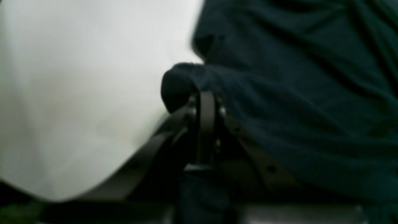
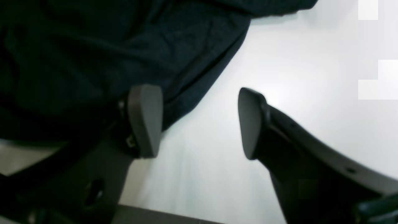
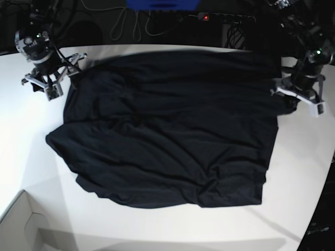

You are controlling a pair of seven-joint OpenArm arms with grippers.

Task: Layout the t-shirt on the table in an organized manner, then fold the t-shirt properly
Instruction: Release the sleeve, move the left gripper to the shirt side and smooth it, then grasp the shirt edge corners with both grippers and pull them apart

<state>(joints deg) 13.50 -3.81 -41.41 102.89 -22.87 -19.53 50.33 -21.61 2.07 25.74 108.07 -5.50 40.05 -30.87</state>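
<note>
Tabletop [image 3: 31, 141]: I see a glossy white surface, bare around the garment on the near, left and right sides.
T-shirt [image 3: 167, 136]: black, spread mostly open across the middle of the tabletop, still rumpled, its near hem wavy. Its long axis runs side to side in the base view, between my two arms.
Left gripper [image 1: 205, 102]: at the shirt's edge on the base view's right, pressed together, pinching a bunched fold of cloth.
Right gripper [image 2: 200, 123]: at the shirt's far corner on the base view's left, spread wide. One finger sits over the fabric edge, the other over bare tabletop; nothing held.
Judgement: the right arm must close on that edge before both can pull the shirt flat.
</note>
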